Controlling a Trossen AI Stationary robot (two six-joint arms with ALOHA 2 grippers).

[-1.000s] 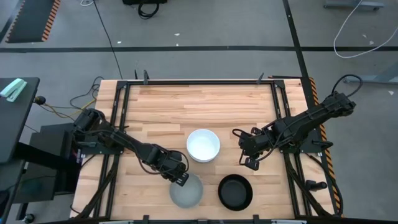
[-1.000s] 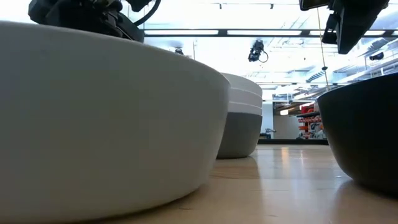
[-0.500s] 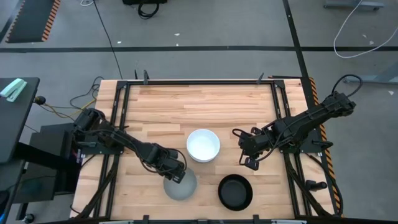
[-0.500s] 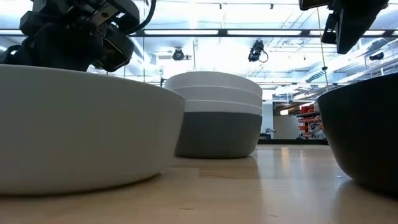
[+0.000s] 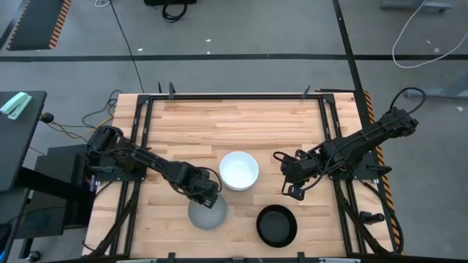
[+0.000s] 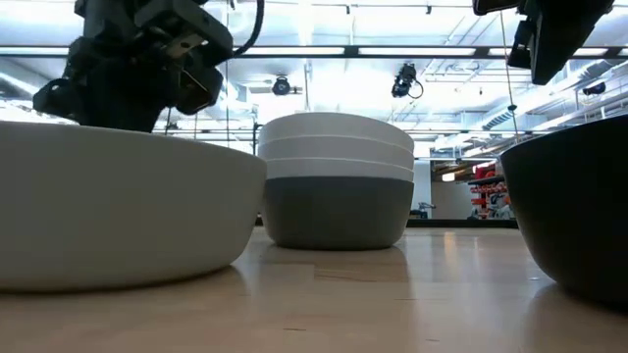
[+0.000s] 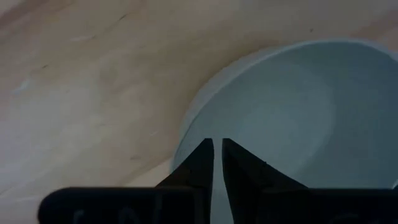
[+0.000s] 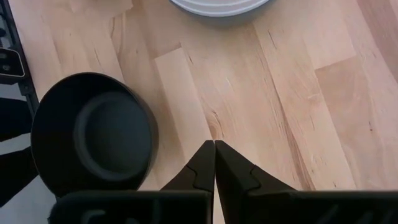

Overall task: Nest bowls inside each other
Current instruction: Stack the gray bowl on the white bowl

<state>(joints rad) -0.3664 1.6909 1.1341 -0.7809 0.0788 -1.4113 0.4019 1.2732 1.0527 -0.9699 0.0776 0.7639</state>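
Observation:
A light grey bowl sits on the table near its front edge, left of the middle. My left gripper is over the bowl's far rim, its fingers almost together. A stack of nested bowls, white ones in a dark grey one, stands at the table's middle. A black bowl rests on its base at the front right. My right gripper hangs shut above bare wood between the stack and the black bowl. My left gripper reaches inside the light grey bowl's far rim without holding it, coming from above with the fingers pointing steeply down. The bowl sits upright on the table.
Black frame rails run along the table's left and right sides. Bare wood lies across the far half of the table and between the light grey bowl and the black bowl.
My left gripper has moved toward the table's left and far edges and tipped more steeply down. The light grey bowl has slid with it along the table, away from the near edge and the black bowl, staying upright.

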